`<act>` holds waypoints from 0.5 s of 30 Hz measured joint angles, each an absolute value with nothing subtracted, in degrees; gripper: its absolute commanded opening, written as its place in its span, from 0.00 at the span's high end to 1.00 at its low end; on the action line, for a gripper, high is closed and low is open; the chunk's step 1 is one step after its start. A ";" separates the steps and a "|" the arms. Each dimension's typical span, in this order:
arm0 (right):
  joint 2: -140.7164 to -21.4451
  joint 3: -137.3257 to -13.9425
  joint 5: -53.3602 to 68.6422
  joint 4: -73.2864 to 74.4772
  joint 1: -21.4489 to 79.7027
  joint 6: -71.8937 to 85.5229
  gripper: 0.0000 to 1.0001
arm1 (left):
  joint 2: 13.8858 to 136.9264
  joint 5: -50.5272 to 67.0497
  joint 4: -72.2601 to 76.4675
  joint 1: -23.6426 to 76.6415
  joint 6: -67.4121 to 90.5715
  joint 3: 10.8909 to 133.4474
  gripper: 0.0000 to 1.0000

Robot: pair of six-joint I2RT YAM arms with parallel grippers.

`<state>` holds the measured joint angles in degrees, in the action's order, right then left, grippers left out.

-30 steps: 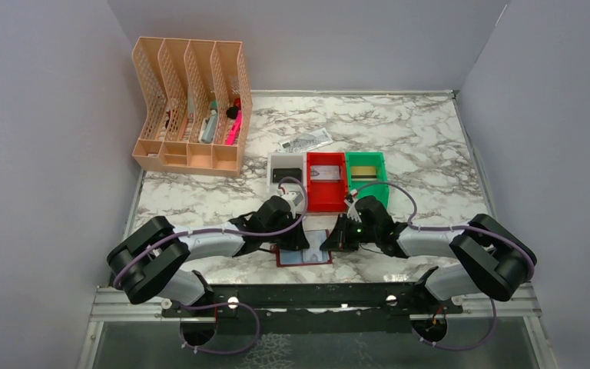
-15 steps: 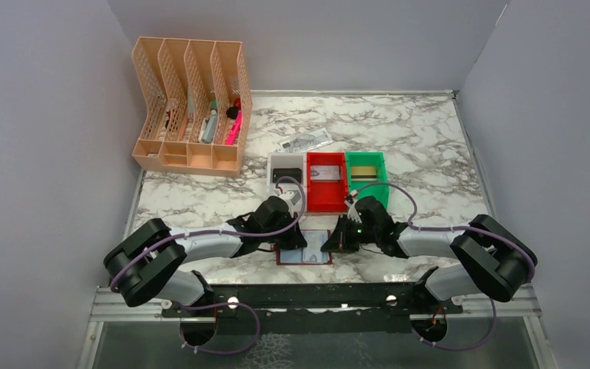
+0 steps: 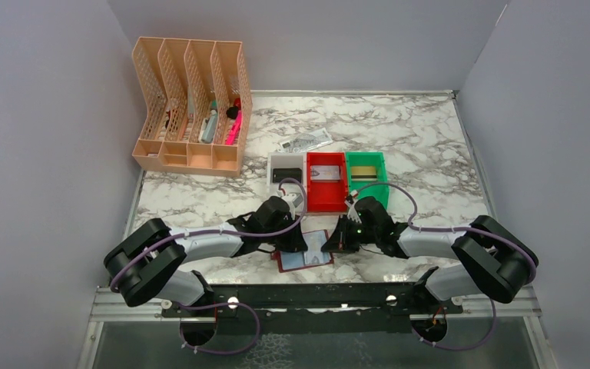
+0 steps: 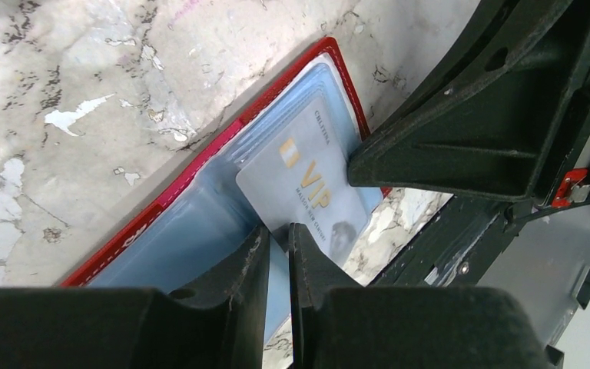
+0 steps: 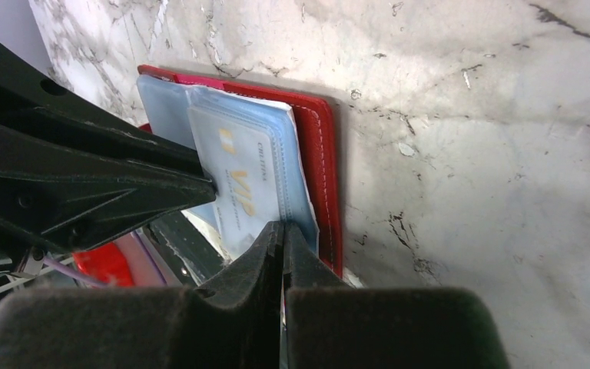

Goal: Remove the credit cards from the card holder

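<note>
The maroon card holder (image 3: pixel 307 262) lies open near the table's front edge, bluish-clear sleeves up; it also shows in the left wrist view (image 4: pixel 161 209) and the right wrist view (image 5: pixel 325 173). A pale card marked VIP (image 4: pixel 307 181) sticks partly out of a sleeve (image 5: pixel 238 188). My left gripper (image 4: pixel 279 234) is slightly open at that card's corner, at the holder's left side (image 3: pixel 299 244). My right gripper (image 5: pixel 283 229) is shut on the sleeve's edge, at the holder's right side (image 3: pixel 330 244). Other cards lie in the bins: black (image 3: pixel 286 174), pale (image 3: pixel 326 174), gold (image 3: pixel 364 169).
White (image 3: pixel 273 163), red (image 3: pixel 312 192) and green (image 3: pixel 382 181) bins stand just behind the grippers. A white printed tag (image 3: pixel 305 141) lies farther back. A peach desk organizer (image 3: pixel 192 104) stands at the back left. A black rail (image 3: pixel 292 296) runs along the front edge.
The card holder has turned a little counter-clockwise, its left end shifted towards the front edge. Both grippers stay at its two sides.
</note>
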<state>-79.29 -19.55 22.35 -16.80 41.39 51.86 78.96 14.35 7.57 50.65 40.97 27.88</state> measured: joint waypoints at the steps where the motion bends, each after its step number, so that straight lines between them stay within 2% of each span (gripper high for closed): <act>1: -79.29 -19.55 22.35 -16.78 41.39 51.86 0.94 | 79.02 14.72 7.55 50.65 40.88 27.88 0.82; 5: -79.26 -19.55 22.37 -16.71 41.39 51.86 0.94 | 79.20 15.44 7.51 50.63 40.84 27.88 0.82; 13: -79.09 -19.55 22.31 -16.43 41.39 51.88 0.95 | 79.20 15.81 7.29 50.63 40.69 27.88 0.99; 15: -78.83 -19.55 22.09 -16.12 41.39 51.86 0.95 | 79.18 15.79 7.16 50.63 40.56 27.88 1.00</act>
